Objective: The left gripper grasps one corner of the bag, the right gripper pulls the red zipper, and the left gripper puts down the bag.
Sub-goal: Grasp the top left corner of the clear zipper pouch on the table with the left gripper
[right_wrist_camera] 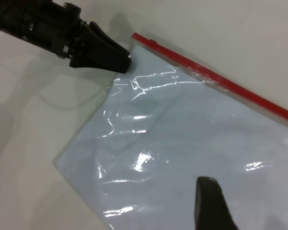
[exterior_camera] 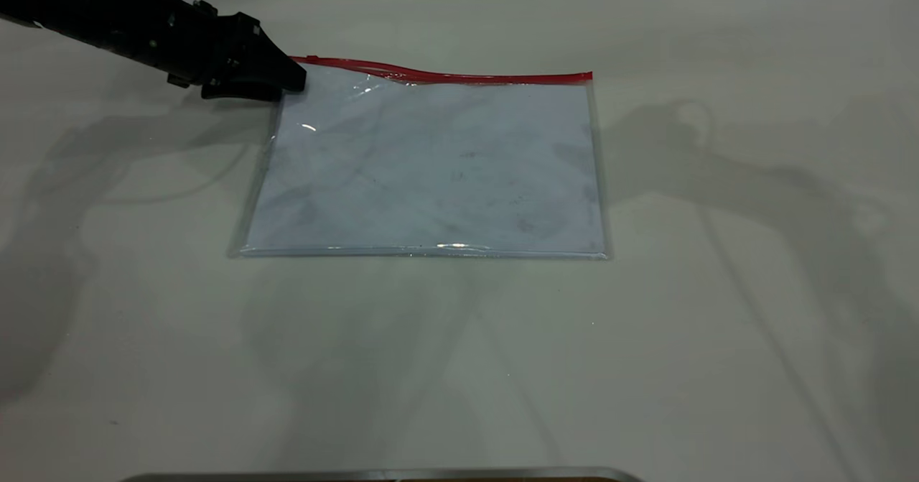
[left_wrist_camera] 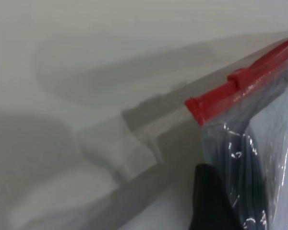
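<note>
The bag (exterior_camera: 431, 166) lies flat mid-table, a clear pouch over a bluish-white sheet. The red zipper (exterior_camera: 459, 76) runs along its far edge, wavy and slightly raised at the left end. Its small slider tab (right_wrist_camera: 153, 43) sits near that left end and also shows in the left wrist view (left_wrist_camera: 237, 75). My left gripper (exterior_camera: 291, 80) is shut on the bag's far-left corner; one finger (left_wrist_camera: 209, 201) lies in front of the plastic and the other shows through it. My right gripper (right_wrist_camera: 252, 191) is open above the bag's sheet and is out of the exterior view.
The white table (exterior_camera: 718, 324) surrounds the bag on all sides. A metal edge (exterior_camera: 380, 475) lies along the near side of the table. The left arm (exterior_camera: 108, 22) reaches in from the far left.
</note>
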You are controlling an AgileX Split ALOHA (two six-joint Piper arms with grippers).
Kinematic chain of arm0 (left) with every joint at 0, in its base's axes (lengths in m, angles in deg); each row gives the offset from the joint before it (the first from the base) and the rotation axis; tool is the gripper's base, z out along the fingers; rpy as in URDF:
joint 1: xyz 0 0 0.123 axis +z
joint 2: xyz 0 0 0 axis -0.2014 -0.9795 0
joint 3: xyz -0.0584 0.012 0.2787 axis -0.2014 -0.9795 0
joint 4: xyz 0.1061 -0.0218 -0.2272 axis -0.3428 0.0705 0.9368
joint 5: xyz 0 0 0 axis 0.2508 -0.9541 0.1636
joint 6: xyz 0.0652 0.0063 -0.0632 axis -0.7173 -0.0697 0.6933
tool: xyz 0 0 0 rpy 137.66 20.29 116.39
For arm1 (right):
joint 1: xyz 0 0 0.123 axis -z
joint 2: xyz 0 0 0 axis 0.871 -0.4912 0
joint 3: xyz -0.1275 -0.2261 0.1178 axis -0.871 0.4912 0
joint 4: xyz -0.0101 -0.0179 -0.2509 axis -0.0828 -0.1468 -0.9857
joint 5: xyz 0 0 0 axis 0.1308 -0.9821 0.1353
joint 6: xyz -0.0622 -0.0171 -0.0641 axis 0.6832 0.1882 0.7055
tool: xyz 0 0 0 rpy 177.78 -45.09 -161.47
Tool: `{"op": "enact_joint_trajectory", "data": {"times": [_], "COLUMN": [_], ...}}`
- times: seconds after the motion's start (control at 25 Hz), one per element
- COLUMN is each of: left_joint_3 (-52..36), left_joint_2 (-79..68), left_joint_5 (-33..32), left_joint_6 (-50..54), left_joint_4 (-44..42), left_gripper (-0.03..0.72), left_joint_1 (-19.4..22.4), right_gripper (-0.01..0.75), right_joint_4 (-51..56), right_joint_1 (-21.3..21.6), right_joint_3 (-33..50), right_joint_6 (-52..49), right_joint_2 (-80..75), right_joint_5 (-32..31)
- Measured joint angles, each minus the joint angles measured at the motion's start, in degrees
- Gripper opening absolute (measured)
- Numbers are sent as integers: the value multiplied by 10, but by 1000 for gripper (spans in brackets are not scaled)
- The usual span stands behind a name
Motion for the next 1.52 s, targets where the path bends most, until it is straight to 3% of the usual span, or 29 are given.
{"op": "enact_joint_trajectory", "data": {"times": [0.32, 0.72, 1.12, 1.52], "left_joint_3": [2, 3, 3, 4], "left_joint_2": [-6, -18, -18, -22], "left_joint_5": [5, -54, -51, -75], "left_joint_6": [-19, -35, -33, -50], "left_joint_4": [3, 4, 2, 32], "left_gripper": [482, 482, 574, 555], "left_joint_1": [-8, -10, -4, -28], "right_gripper": [454, 454, 454, 454], "right_joint_4": [0, 0, 0, 0], "right_joint_1": [-13, -13, -13, -13], "right_joint_3": [0, 0, 0, 0], "right_joint_6": [0, 0, 0, 2], "right_joint_2": [0, -5, -6, -6], "right_joint_5": [-1, 0, 6, 7]}}
